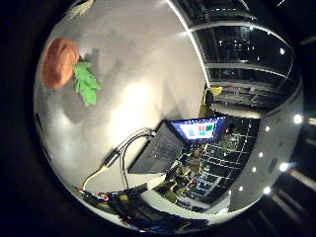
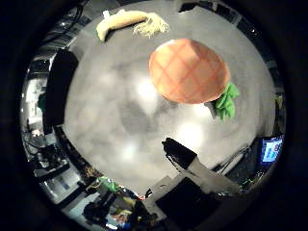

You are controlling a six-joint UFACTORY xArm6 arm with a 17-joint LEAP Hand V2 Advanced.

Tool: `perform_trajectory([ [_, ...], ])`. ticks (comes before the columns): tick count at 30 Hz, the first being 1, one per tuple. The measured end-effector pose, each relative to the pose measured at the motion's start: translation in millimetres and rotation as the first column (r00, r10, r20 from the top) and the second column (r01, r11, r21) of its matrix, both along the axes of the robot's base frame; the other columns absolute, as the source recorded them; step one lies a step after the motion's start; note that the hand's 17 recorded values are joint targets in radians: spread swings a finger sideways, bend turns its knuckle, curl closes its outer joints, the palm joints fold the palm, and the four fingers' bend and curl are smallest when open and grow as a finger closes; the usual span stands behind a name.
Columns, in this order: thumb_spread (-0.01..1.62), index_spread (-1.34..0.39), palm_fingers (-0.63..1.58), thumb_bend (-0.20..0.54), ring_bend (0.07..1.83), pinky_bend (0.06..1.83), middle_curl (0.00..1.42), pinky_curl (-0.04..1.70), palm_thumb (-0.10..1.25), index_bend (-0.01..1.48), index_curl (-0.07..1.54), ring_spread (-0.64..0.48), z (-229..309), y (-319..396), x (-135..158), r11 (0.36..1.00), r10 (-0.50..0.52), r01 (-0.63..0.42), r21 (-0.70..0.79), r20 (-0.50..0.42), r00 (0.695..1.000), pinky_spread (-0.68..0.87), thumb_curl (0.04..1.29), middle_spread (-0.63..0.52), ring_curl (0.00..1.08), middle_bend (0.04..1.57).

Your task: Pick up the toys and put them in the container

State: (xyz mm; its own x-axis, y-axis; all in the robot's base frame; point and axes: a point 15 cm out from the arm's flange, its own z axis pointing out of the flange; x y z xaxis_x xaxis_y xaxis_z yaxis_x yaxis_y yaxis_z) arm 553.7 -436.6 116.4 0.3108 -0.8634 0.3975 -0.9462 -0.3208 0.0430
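An orange plush toy with a criss-cross pattern and green leaves [image 2: 188, 70] lies on the grey table [image 2: 125, 115], close under the palm. The little finger side palm view shows an orange plush toy with green leaves [image 1: 67, 65] lying on the same grey table. A cream and yellow toy with a fringed end [image 2: 127, 21] lies farther off near the table's edge. A black and white part of my hand [image 2: 197, 166] reaches in straight over the table, a short way from the orange toy and not touching it. I cannot make out a container with certainty.
A dark box-like thing [image 2: 60, 87] stands at one edge of the table. An open laptop [image 1: 183, 138] with a lit screen sits at another edge. Beyond the table are shelves and room clutter.
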Motion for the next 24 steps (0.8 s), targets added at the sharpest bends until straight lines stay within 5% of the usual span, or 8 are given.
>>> perform_trajectory([
  [8,0.93,-0.39,0.20,-0.029,0.18,0.27,0.30,0.28,0.64,0.29,0.35,0.13,-21,6,0,1.000,-0.012,0.012,0.013,-0.013,1.000,0.36,0.32,0.03,0.23,0.17],
  [11,0.94,-0.47,0.47,-0.013,0.19,0.15,0.32,0.23,0.70,0.61,0.45,0.01,-22,8,1,1.000,-0.013,0.013,0.016,-0.012,1.000,0.34,0.32,-0.08,0.21,0.25],
  [16,0.94,-0.50,0.89,0.050,0.28,0.06,0.41,0.11,0.91,0.80,0.51,-0.22,-21,3,-2,0.999,-0.031,0.031,0.020,-0.002,1.000,0.25,0.36,-0.29,0.21,0.55],
  [24,0.92,-0.46,0.78,-0.021,0.36,0.17,0.50,0.00,0.96,0.92,0.59,-0.43,55,-24,-8,0.997,-0.060,0.063,-0.041,0.078,0.995,0.10,0.35,-0.47,0.26,0.71],
])
